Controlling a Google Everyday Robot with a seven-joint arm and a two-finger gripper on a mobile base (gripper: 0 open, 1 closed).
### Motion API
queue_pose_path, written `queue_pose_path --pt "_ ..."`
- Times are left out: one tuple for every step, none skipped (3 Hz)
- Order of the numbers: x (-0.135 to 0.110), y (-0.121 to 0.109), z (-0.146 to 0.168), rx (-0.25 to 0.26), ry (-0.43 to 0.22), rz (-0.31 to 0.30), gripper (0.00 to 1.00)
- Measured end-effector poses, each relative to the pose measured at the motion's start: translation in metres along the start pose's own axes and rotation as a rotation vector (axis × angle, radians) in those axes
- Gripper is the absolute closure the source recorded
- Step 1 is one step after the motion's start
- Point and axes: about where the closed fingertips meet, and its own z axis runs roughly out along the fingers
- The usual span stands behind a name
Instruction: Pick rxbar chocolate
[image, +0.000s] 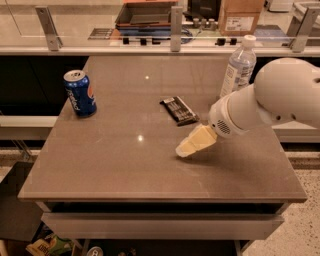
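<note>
The rxbar chocolate (179, 110) is a small flat dark bar with pale print, lying on the grey-brown table (125, 165) a little right of centre. My gripper (184, 149) is the pale yellowish tip of the white arm that reaches in from the right. It hovers just in front of and slightly right of the bar, close to the tabletop, apart from the bar. Nothing shows in its grasp.
A blue soda can (80, 93) stands upright at the table's left edge. A clear water bottle (238, 66) stands at the back right, partly behind my arm. A glass-railed counter (170, 30) with boxes runs behind the table.
</note>
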Motion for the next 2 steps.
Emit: queue_pose_path --pt "0.000 -0.010 0.025 -0.006 0.033 0.086 0.00" --pt "-0.006 -0.015 0.035 -0.022 0.049 0.148 0.00"
